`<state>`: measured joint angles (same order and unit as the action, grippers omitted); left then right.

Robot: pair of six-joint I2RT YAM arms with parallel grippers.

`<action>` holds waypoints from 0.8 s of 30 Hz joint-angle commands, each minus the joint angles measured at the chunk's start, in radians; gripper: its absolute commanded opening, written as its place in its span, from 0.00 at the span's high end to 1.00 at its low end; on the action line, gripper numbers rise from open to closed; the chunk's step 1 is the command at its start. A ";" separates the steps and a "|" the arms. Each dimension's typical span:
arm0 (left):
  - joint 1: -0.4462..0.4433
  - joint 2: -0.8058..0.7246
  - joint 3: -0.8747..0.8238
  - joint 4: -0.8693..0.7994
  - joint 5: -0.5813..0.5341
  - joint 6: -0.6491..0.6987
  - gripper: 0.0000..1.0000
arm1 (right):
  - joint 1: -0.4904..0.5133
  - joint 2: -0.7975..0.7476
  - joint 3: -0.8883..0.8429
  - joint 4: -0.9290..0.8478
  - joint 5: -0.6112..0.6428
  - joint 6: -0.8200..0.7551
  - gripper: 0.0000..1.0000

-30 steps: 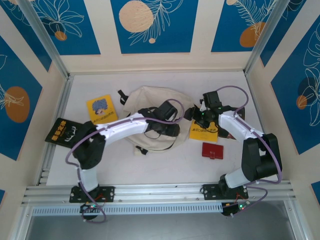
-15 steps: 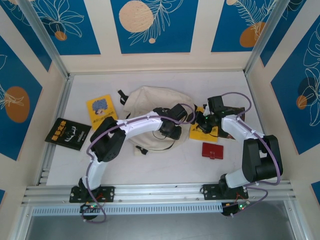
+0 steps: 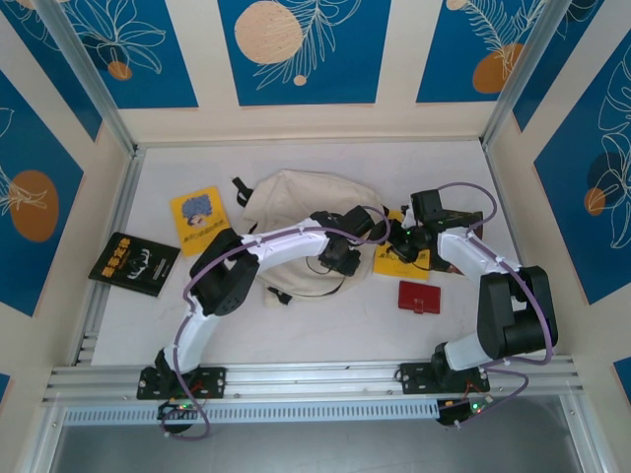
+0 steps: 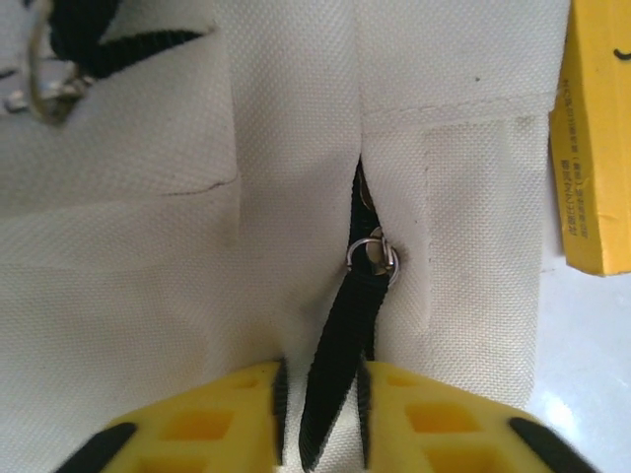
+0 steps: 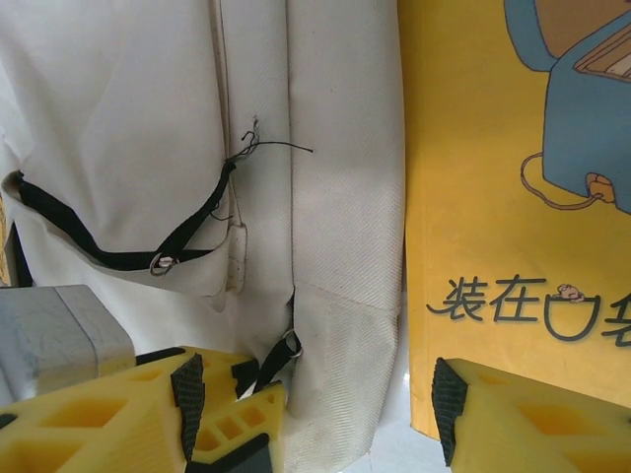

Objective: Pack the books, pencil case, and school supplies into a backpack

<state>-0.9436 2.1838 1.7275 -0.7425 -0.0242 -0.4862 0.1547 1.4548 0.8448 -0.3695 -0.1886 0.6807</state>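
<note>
Closing the left jaws around the black pull strap (image 4: 340, 335) of the backpack (image 4: 148, 246), holding the right jaws wide and empty beside the yellow book (image 5: 473, 197).

The yellow book (image 5: 473, 177) towards the bench's right edge carries dark Chinese print reading 装在口, with the next character cut off. Fine print along its edge in the left wrist view is too small to read. The dark book (image 3: 133, 263) near the left edge bears pale, illegible title lettering.
</note>
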 commanded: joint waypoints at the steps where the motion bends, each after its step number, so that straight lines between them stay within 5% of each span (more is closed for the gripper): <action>1: -0.012 0.013 0.037 -0.037 -0.027 0.026 0.82 | -0.007 -0.020 -0.021 0.003 -0.027 0.006 0.36; 10: -0.012 -0.058 0.013 -0.036 -0.020 0.046 1.00 | -0.015 0.005 -0.020 0.016 -0.021 0.032 0.37; 24: -0.014 -0.194 -0.103 0.022 0.018 0.043 1.00 | 0.018 0.186 0.098 0.060 -0.124 0.098 0.39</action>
<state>-0.9451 2.0186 1.6421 -0.7223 -0.0246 -0.4606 0.1547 1.6093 0.8959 -0.3195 -0.2642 0.7551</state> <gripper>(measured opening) 0.049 0.604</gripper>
